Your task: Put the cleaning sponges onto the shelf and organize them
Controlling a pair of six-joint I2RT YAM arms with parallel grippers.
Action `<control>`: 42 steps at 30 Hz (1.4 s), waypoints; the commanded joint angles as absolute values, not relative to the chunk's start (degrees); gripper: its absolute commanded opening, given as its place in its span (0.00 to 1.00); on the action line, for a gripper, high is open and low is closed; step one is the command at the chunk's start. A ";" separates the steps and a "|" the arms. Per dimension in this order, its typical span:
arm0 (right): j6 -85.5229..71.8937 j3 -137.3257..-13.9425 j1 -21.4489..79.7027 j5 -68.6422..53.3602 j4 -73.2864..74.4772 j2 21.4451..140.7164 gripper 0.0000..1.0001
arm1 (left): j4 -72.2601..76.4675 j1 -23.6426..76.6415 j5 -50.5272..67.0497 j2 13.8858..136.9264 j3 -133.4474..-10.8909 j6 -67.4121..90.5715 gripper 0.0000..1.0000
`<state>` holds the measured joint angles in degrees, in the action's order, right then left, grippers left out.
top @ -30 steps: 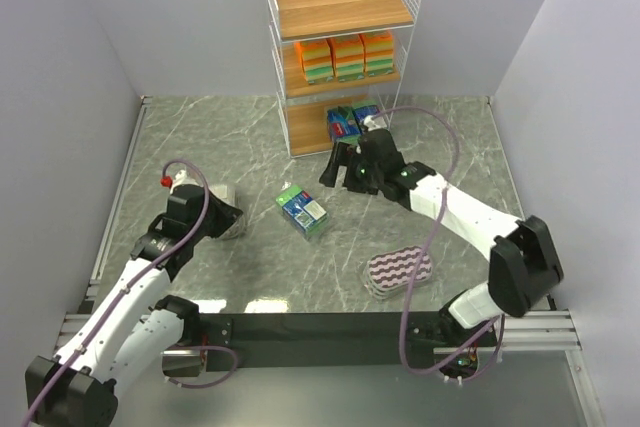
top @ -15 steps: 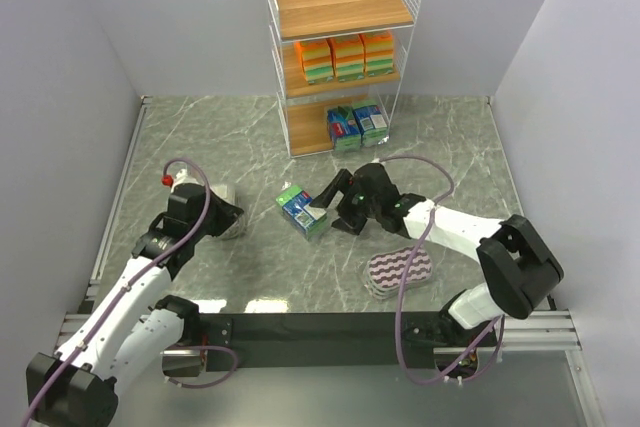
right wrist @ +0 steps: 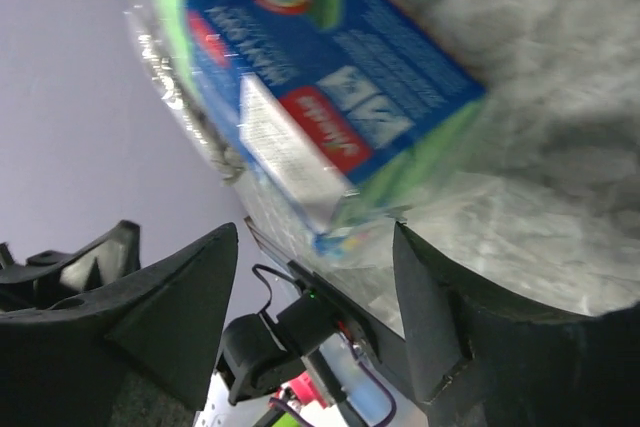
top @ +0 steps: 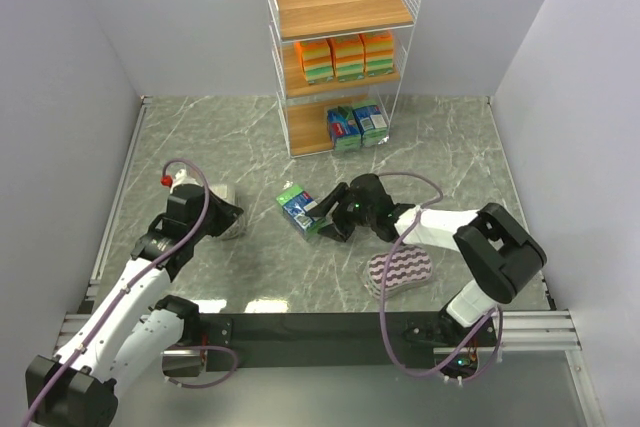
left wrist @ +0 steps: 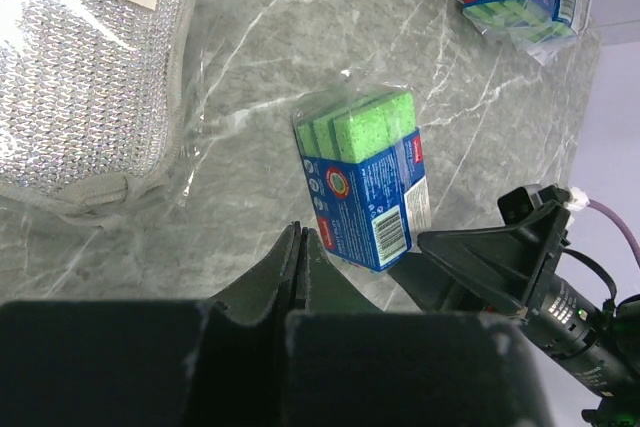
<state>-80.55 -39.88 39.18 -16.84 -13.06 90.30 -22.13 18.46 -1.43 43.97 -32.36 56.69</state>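
Note:
The shelf [top: 281, 59] stands at the back, with three orange-yellow sponge packs [top: 347, 55] on its middle tier and two blue-green packs [top: 356, 125] on the bottom tier. A third blue-green pack [top: 299, 207] [left wrist: 365, 187] [right wrist: 310, 97] lies on the table. My right gripper [top: 323, 219] [right wrist: 315, 277] is open, low at that pack's right end, a finger on each side and not gripping. The purple-white striped oval pack [top: 400, 272] lies under my right forearm. My left gripper [top: 228, 219] [left wrist: 298, 247] is shut and empty beside the silvery-grey pack [top: 222, 197] [left wrist: 80, 77].
The top shelf tier [top: 340, 5] holds nothing. Walls close in the table on the left, back and right. A black rail [top: 320, 327] with the arm bases runs along the near edge. A purple cable [top: 400, 247] loops over my right arm.
My right arm has swung from the shelf's bottom tier down and left to the loose blue-green pack, and its jaws have narrowed around the pack's end. The left arm has not moved.

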 commanded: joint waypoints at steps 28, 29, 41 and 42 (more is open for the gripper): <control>-81.39 -37.97 34.81 -17.67 -22.06 88.96 0.00 | -22.24 18.54 -2.29 42.71 -32.61 56.34 0.01; -81.13 -37.97 34.28 -17.06 -21.10 88.34 0.00 | -22.24 18.54 -2.29 42.89 -32.69 56.34 0.01; -79.89 -52.01 27.25 -16.97 -18.72 96.94 0.00 | -23.29 18.54 -2.64 42.45 -33.92 55.72 0.01; -79.98 -53.16 27.25 -16.70 -18.20 97.73 0.00 | -23.64 18.46 -2.81 42.28 -34.10 55.64 0.01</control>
